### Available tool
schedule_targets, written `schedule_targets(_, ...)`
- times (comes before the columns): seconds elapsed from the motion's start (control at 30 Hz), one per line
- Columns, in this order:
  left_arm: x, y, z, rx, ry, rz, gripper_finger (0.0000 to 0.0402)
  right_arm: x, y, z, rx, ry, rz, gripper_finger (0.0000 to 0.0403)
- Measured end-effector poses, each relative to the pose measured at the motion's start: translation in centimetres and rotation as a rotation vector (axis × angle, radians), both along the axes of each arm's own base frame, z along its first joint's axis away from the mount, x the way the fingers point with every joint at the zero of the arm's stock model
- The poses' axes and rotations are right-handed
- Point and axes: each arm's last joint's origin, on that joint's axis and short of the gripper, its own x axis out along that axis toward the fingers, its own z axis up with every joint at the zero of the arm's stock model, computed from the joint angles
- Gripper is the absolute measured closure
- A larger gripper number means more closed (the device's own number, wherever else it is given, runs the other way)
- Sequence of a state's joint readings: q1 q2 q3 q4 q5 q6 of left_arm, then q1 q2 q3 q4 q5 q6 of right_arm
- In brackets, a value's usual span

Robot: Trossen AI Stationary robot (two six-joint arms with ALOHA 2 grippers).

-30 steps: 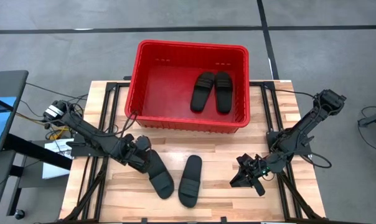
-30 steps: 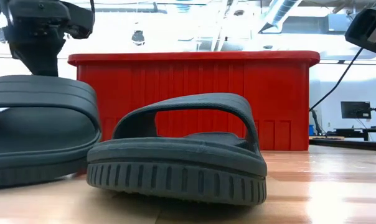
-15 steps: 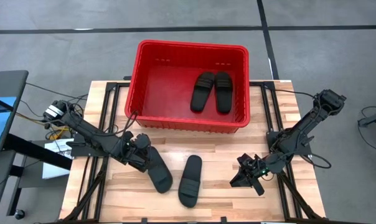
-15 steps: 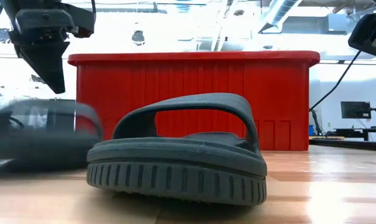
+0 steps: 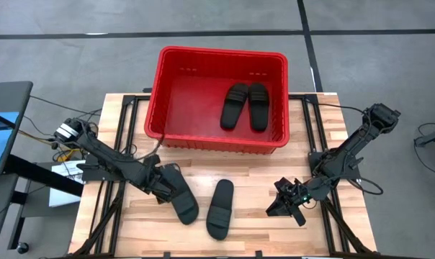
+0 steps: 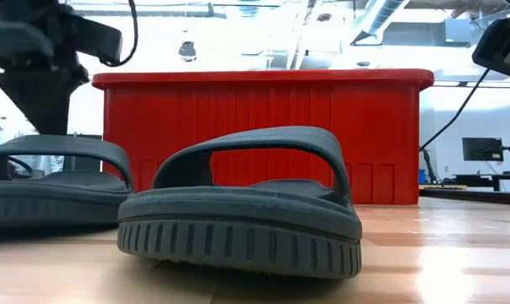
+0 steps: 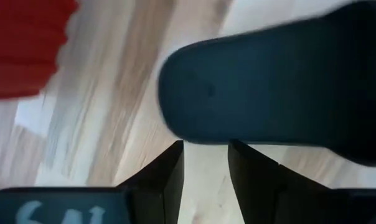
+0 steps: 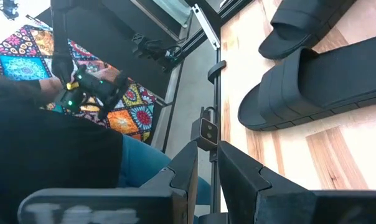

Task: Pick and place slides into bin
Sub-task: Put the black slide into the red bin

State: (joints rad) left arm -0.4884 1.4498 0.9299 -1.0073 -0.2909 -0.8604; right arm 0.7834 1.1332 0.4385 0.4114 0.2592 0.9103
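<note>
The red bin [image 5: 162, 93] stands at the table's far middle, with two black slides [image 5: 235, 106] [image 5: 258, 106] lying side by side on its floor. Two more slides lie flat on their soles on the wood in front of it: a left one [image 5: 184, 203] [image 6: 56, 181] and a middle one [image 5: 220, 208] [image 6: 246, 211]. My left gripper [image 5: 161, 187] [image 7: 205, 152] is open just off the left slide's end [image 7: 275, 87] and holds nothing. My right gripper [image 5: 281, 208] [image 8: 208, 165] waits near the table's right front, its fingers a narrow gap apart with nothing between them.
Bare wood lies between the middle slide and my right gripper. The bin's near wall [image 6: 263, 135] rises just behind the two slides on the table. Off the table's edge, the right wrist view shows a person holding a controller [image 8: 82, 87] above a patterned rug.
My left gripper has opened and let go of the left slide. The slide was held tilted with one end off the table. It has dropped and now lies flat on its sole, a little nearer the bin. My right arm has kept still.
</note>
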Motion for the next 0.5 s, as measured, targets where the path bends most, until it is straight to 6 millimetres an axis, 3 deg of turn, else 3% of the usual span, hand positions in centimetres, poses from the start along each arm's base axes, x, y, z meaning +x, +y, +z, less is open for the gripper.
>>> schedule_targets(0.2, 1.6, -0.7, -1.4, 0.072, -0.005, -0.239, 0.0295, 0.0, 0.0, 0.0, 0.03, 0.016, -0.009, 0.0347)
schedule_targets(0.5, 2.8, -0.4, -1.4, 0.347, -0.005, -0.418, 0.0324, 0.0, 0.0, 0.0, 0.03, 0.016, -0.008, 0.0347)
